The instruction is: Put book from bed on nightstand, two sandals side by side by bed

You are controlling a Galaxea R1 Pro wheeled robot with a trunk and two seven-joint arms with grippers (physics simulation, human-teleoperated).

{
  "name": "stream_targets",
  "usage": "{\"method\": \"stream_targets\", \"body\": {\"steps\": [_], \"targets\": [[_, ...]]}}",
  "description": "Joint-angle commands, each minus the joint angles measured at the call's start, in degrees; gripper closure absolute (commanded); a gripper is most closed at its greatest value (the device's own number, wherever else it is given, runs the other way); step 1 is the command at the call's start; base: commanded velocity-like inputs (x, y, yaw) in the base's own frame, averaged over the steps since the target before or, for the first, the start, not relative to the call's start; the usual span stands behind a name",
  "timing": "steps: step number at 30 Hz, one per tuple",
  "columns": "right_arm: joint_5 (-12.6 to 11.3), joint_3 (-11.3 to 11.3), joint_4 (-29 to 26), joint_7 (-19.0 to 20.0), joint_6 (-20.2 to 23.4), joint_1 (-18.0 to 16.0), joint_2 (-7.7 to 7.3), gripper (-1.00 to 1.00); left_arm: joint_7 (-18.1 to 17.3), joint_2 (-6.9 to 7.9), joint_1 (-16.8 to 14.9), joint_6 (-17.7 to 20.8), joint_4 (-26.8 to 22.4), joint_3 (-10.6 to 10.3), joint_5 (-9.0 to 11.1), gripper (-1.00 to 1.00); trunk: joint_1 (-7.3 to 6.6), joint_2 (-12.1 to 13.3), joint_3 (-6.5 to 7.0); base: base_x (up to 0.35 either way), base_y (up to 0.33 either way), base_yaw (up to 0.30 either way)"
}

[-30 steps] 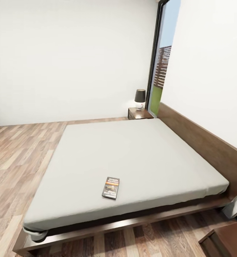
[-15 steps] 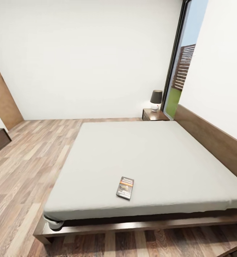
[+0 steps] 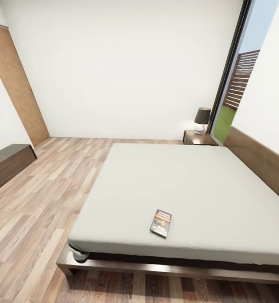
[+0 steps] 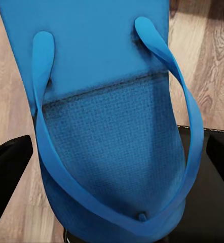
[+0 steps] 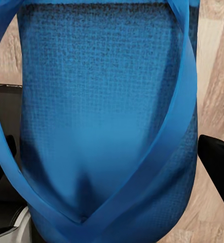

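Note:
The book [image 3: 160,223] lies flat on the light-grey mattress of the bed [image 3: 189,181], near its closest edge. A dark nightstand [image 3: 197,137] stands at the bed's far corner beside the headboard [image 3: 261,158]. In the left wrist view a bright blue sandal [image 4: 107,101] sits strap-side up between the black fingers [image 4: 8,167] of my left gripper [image 4: 117,152], which is shut on it. The second blue sandal [image 5: 102,101] is held the same way in my right gripper [image 5: 109,157], above wood-plank floor.
A black-shaded lamp [image 3: 202,119] stands on the far nightstand, next to the tall window [image 3: 240,84]. A long low dark cabinet [image 3: 4,164] runs along the left wall, beside a wooden door panel [image 3: 17,92]. Plank floor [image 3: 42,210] spreads left of the bed.
The head camera has swung left, so the bed and book sit further right in the picture. The near cabinet corner has left the view; the long cabinet and door panel have come in.

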Motion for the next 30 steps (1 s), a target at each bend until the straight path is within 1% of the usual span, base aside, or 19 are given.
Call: {"method": "stream_targets", "body": {"steps": [1, 7, 15, 17, 19, 20, 22, 27, 30], "targets": [[0.5, -0.1, 0.1, 0.1, -0.3, -0.1, -0.03, 1.0, 0.0, 0.0, -0.1, -0.2, 0.1, -0.4, 0.5, 1.0, 0.03, -0.1, -0.11, 0.0, 0.08, 0.16], [0.0, -0.2, -0.2, 0.1, -0.2, -0.1, -0.1, 1.0, 0.1, 0.01, -0.1, -0.2, 0.0, -0.4, 0.5, 1.0, 0.03, -0.1, -0.17, 0.0, 0.03, 0.055], [-0.1, -0.3, -0.4, 0.2, -0.1, -0.1, -0.08, 1.0, 0.2, 0.01, -0.1, 0.1, -0.1, -0.7, 0.5, 1.0, 0.03, -0.1, -0.76, 0.0, 0.004, 0.008], [-0.1, -0.4, -0.5, 0.2, 0.0, -0.1, -0.1, 1.0, 0.2, -0.01, -0.2, 1.5, -0.1, -1.2, 0.5, 1.0, 0.03, -0.1, -0.94, 0.0, 0.001, 0.002], [-0.1, -0.4, -0.7, 0.3, 0.1, -0.1, -0.1, 1.0, 0.1, -0.04, -0.3, 4.5, -0.3, -1.7, 0.6, 1.0, 0.03, -0.1, -1.12, 0.0, 0.0, 0.0], [-0.1, -0.4, -0.7, 0.3, 0.2, -0.1, -0.08, 1.0, 0.1, -0.07, -0.4, 6.8, -0.4, -1.9, 0.6, 1.0, 0.03, -0.1, -1.21, 0.0, 0.0, 0.0], [-0.1, -0.4, -0.7, 0.4, 0.3, -0.1, -0.06, 1.0, 0.2, -0.11, -0.5, 8.5, -0.5, -2.0, 0.6, 1.0, 0.03, -0.1, -1.4, 0.0, 0.0, 0.0], [-0.2, -0.4, -0.8, 0.4, 0.5, -0.1, -0.03, 1.0, 0.2, -0.31, -0.9, 10.9, -0.7, -2.3, 0.7, 1.0, 0.03, -0.1, -1.87, 0.0, 0.0, 0.0], [-0.1, -0.4, -0.8, 0.4, 0.6, -0.1, -0.03, 1.0, 0.2, -0.4, -1.0, 11.5, -0.7, -2.3, 0.7, 1.0, 0.03, -0.1, -2.15, 0.0, 0.0, 0.0]]}}
